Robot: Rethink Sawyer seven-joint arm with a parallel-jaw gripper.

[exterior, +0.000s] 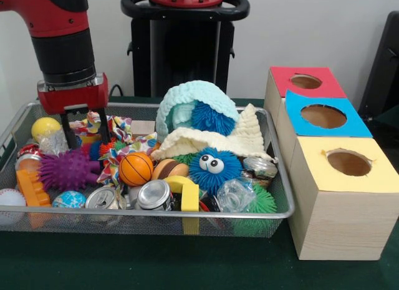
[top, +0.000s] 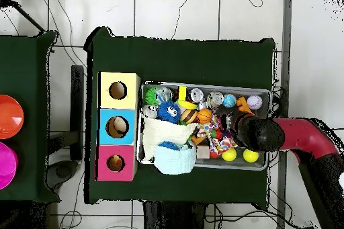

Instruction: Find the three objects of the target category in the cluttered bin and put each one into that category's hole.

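Front view: red and black arm [exterior: 59, 34] comes down at the left, over the far-left part of the wire mesh bin [exterior: 283, 196]. Gripper [exterior: 87, 139] has its two black fingers spread, tips down among the clutter beside a yellow ball [exterior: 45, 126], nothing pinched between them.

Right of the bin: three wooden boxes in a row, each with a round hole on top. Yellow-topped box [exterior: 340, 206] nearest, blue-topped box [exterior: 324, 118] in the middle, red-topped box [exterior: 303, 82] farthest.

Bin contents, big to small:
- mint knitted hat [exterior: 190, 100] at the far middle, with a dark blue spiky ball [exterior: 211, 118] tucked in its opening
- cream knitted cloth [exterior: 218, 140] just right of and below the hat
- blue fuzzy ball with googly eyes [exterior: 214, 167], near-centre
- purple spiky ball [exterior: 67, 170] at the left
- small basketball [exterior: 135, 169] centre, patterned fabric [exterior: 121, 143] just behind it
- two silver cans [exterior: 153, 195] at the near rim
- yellow block [exterior: 187, 193] right of the cans
- green spiky ball [exterior: 262, 203] at the near-right corner
- baseball [exterior: 11, 199] at the near-left corner
- blue-and-white patterned ball [exterior: 68, 199] just right of it

Target category isn't identifiable from the frames. All balls are in the bin; none sits on a box or in a hole.

Overhead view: gripper hidden under the arm [top: 295, 139], which covers the bin [top: 201, 166] at the end away from the boxes.
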